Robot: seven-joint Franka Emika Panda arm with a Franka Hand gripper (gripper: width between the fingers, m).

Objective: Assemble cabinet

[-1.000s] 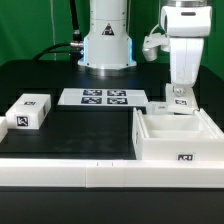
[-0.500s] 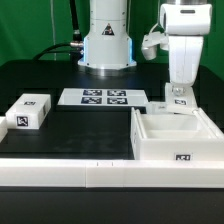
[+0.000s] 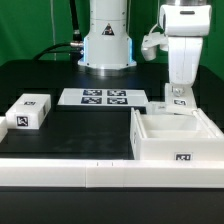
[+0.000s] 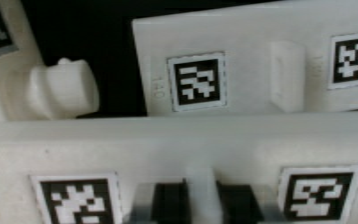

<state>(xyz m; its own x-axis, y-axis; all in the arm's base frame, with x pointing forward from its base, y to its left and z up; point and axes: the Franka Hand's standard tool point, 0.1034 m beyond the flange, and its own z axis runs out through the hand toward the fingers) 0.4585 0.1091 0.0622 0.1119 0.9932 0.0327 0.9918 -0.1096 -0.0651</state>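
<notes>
Your tool (image 3: 180, 100) hangs at the back wall of the cabinet body (image 3: 165, 150), directly beneath it; it grips that wall. The block (image 3: 28, 112) lies well aside.

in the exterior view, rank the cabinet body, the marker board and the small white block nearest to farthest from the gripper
1. cabinet body: on the exterior view's right, directly beneath the gripper.
2. marker board: flat on the table's middle, toward the exterior view's left of the gripper.
3. small white block: far on the exterior view's left, beyond the marker board.
</notes>
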